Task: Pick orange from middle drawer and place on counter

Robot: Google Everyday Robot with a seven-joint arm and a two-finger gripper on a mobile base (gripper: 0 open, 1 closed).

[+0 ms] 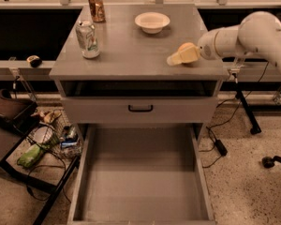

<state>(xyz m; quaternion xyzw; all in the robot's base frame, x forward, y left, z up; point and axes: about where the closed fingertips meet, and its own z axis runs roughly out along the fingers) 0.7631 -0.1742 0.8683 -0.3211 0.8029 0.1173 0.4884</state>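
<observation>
pincer [175,59] open beside the orange [186,46], near the right front corner of the bench [131,55]; orange sits by the pincer, bench top straight below it; pincer tips point left, arm enters over right edge; middle drawer [140,182] open below front edge

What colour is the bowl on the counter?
The bowl is cream-white, clearest in the camera view. The gripper is over the counter's right side, by the orange.

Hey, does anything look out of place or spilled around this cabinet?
Nothing spilled. The middle drawer stands wide open, and the end effector is open beside the orange over the right side of the counter.
</observation>
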